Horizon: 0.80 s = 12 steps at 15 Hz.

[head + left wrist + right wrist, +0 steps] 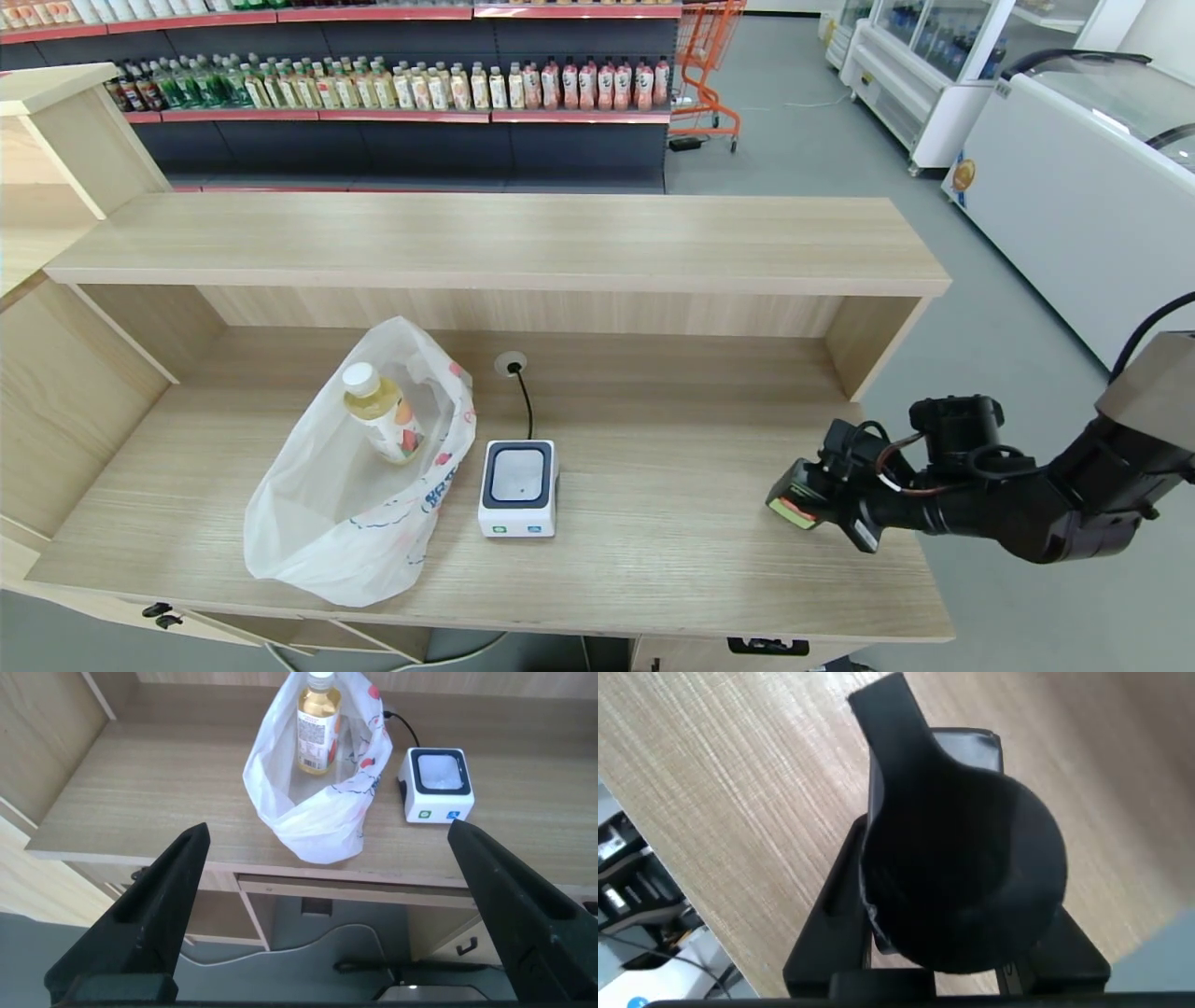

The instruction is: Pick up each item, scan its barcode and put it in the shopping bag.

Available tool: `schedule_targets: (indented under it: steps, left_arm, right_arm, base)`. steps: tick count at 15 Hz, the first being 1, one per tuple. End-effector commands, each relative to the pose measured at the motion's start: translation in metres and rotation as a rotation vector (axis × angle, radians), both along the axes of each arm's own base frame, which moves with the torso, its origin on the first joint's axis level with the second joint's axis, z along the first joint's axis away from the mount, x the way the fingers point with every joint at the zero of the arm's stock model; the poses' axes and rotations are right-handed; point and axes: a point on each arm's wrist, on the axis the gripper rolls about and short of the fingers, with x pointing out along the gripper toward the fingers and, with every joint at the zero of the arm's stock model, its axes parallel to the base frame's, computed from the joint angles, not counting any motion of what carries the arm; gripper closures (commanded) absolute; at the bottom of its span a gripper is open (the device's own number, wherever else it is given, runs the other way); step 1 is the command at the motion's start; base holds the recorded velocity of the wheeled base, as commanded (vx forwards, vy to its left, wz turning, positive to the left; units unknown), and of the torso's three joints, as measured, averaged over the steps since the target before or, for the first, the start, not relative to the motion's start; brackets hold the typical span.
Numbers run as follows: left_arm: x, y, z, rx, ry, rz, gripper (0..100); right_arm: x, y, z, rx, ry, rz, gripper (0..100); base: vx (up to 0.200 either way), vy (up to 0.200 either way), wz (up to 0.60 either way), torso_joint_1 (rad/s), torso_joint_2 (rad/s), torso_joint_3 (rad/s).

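Bottle [378, 411] in bag [345, 523], well left of R gripper [803, 495]

Shopping bag [317, 532] just beside scanner [518, 487], wide counter [691, 504] gap toward side wall [873, 341], raised ledge [504, 243] behind

Shopping bag [327, 532]: you'll see blue and red print on its side, too crumpled to read.
Bottle [383, 420]: coloured label, with no characters you can make out.
Barcode scanner [517, 487]: one green and one blue mark on the front edge, neither legible.
Chest freezer [1055, 205]: round yellow sticker, unreadable.
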Motion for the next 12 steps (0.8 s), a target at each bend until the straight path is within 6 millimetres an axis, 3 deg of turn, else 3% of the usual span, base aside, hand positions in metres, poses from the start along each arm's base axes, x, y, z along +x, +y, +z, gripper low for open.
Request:
schedule_targets:
  steps: [1, 2, 3, 4, 6, 7, 9, 12]
  left_arm:
    - [0.000, 0.000, 0.000, 0.000, 0.000, 0.000, 0]
    - [0.000, 0.000, 0.000, 0.000, 0.000, 0.000, 0]
    - [0.000, 0.000, 0.000, 0.000, 0.000, 0.000, 0]
    - [0.000, 0.000, 0.000, 0.000, 0.000, 0.000, 0]
    - [0.000, 0.000, 0.000, 0.000, 0.000, 0.000, 0]
    - [0.000, 0.000, 0.000, 0.000, 0.000, 0.000, 0]
    - [0.000, 0.000, 0.000, 0.000, 0.000, 0.000, 0]
    - [0.000, 0.000, 0.000, 0.000, 0.000, 0.000, 0]
  right_arm:
    - [-0.031, -0.027, 0.035, 0.011, -0.122, -0.086, 100]
    - [-0.053, -0.042, 0.044, 0.008, -0.164, -0.136, 100]
    - [-0.061, -0.047, 0.048, 0.005, -0.186, -0.159, 100]
    - [-0.082, -0.059, 0.068, -0.014, -0.287, -0.203, 100]
    - [-0.093, -0.059, 0.094, -0.037, -0.428, -0.175, 100]
    - [-0.100, -0.055, 0.110, -0.049, -0.578, -0.043, 100]
    - [-0.115, -0.048, 0.124, -0.119, -0.759, 0.256, 100]
    - [-0.126, -0.034, 0.121, -0.293, -1.036, 0.681, 100]
  base:
    - [0.000, 0.000, 0.00, 0.000, 0.00, 0.000]
    - [0.000, 0.000, 0.00, 0.000, 0.00, 0.000]
    - [0.000, 0.000, 0.00, 0.000, 0.00, 0.000]
    - [0.000, 0.000, 0.00, 0.000, 0.00, 0.000]
    - [0.000, 0.000, 0.00, 0.000, 0.00, 0.000]
    - [0.000, 0.000, 0.00, 0.000, 0.00, 0.000]
    - [0.000, 0.000, 0.00, 0.000, 0.00, 0.000]
    - [0.000, 0.000, 0.00, 0.000, 0.00, 0.000]
